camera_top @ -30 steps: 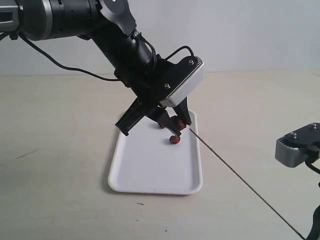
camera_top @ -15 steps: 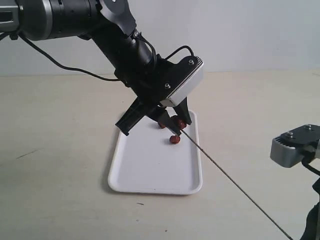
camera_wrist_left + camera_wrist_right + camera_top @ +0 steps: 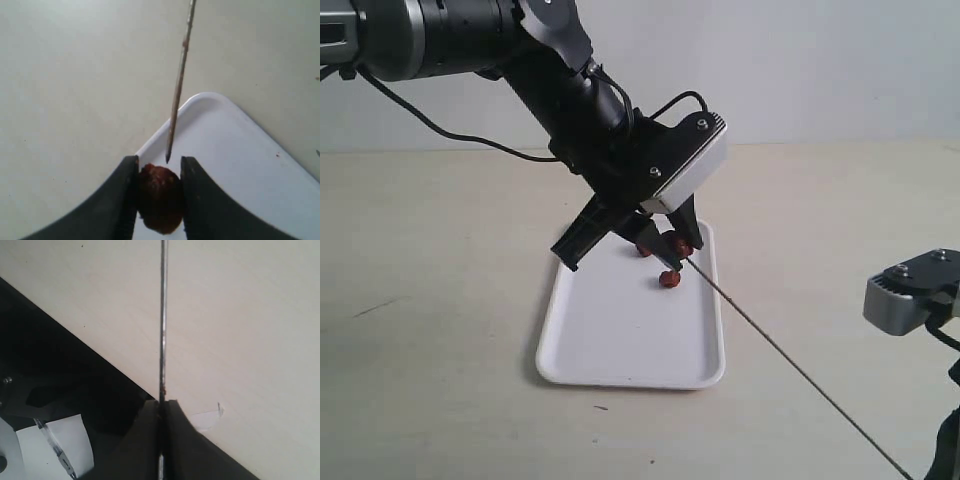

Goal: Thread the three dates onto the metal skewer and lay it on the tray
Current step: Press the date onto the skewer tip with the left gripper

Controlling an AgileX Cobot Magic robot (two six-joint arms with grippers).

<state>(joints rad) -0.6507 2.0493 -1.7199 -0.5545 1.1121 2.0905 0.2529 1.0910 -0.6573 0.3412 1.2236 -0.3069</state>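
Red-brown fruit on plain white

Every wrinkled round date (image 3: 669, 279) is reddish-brown; the flat rectangular tray (image 3: 620, 345) plain white; the thin metal skewer (image 3: 790, 361) dark grey; the tabletop (image 3: 440, 300) pale beige.

The left gripper (image 3: 160, 161) has one date (image 3: 160, 197) pinched between its two dark fingers (image 3: 120, 200), the wrinkled reddish-brown fruit filling the gap so both fingers press against its sides. The metal skewer (image 3: 180, 80) comes in as a thin grey rod, almost in line with the gripper, and its pointed end sits right at the exposed end of the date, level with the fingertips; whether it has gone in at all is hard to tell. Beneath the fruit lies a rounded corner of the white tray (image 3: 240, 150), low rim showing. Around that is the pale desk (image 3: 75, 75), over which most of the skewer's length runs.
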